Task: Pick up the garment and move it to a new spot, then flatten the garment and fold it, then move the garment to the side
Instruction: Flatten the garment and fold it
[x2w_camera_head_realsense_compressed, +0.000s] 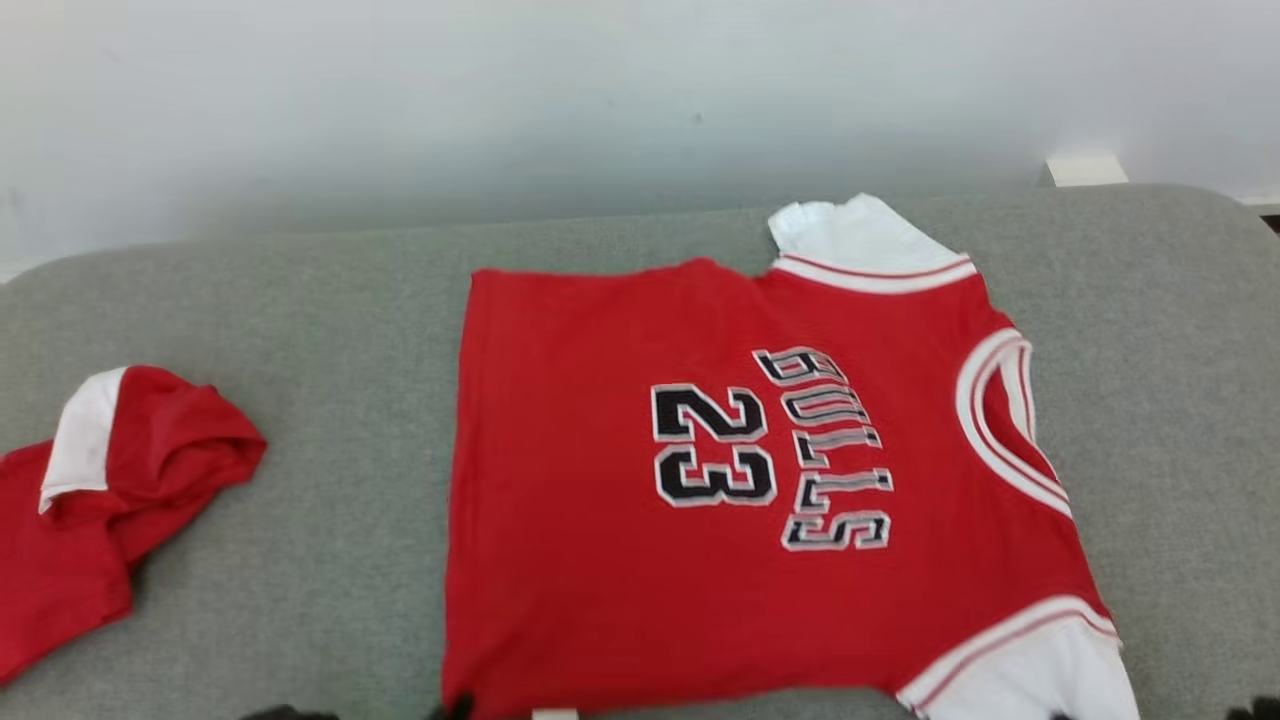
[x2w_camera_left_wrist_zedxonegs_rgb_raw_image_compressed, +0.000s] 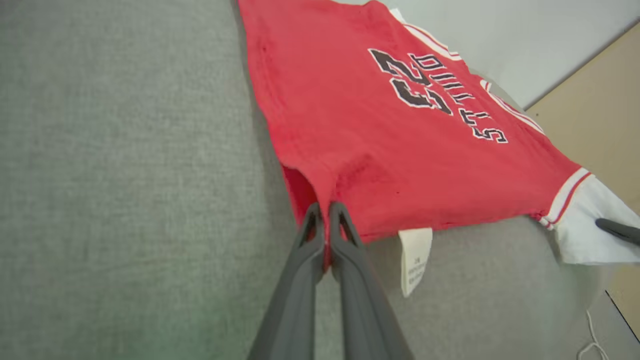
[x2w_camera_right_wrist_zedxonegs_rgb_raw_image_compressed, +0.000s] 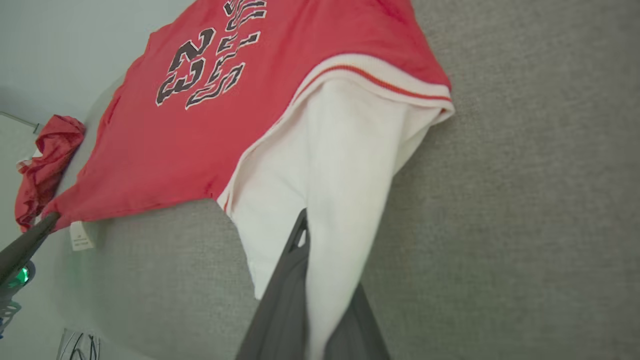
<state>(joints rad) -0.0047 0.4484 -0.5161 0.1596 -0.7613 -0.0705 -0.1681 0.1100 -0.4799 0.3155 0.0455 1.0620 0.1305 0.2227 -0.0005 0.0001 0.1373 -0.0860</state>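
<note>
The garment (x2w_camera_head_realsense_compressed: 600, 500) is a red jersey with white sleeves and "BULLS 23" on it. It lies spread flat on the grey padded table (x2w_camera_head_realsense_compressed: 300, 330), neck to the right. In the left wrist view my left gripper (x2w_camera_left_wrist_zedxonegs_rgb_raw_image_compressed: 325, 207) is shut on the near hem corner of the garment (x2w_camera_left_wrist_zedxonegs_rgb_raw_image_compressed: 375, 125). My right gripper (x2w_camera_right_wrist_zedxonegs_rgb_raw_image_compressed: 317, 240) is shut on the near white sleeve (x2w_camera_right_wrist_zedxonegs_rgb_raw_image_compressed: 340, 165), which drapes over one finger. The right gripper's dark finger (x2w_camera_left_wrist_zedxonegs_rgb_raw_image_compressed: 617, 231) also rests on that sleeve in the left wrist view.
A second red-and-white garment (x2w_camera_head_realsense_compressed: 120, 480) lies crumpled at the table's left end. A white care label (x2w_camera_left_wrist_zedxonegs_rgb_raw_image_compressed: 415, 260) hangs from the jersey's near hem. A pale wall stands behind the table, and the near table edge is rounded. Tan floor (x2w_camera_left_wrist_zedxonegs_rgb_raw_image_compressed: 600, 100) lies past the right end.
</note>
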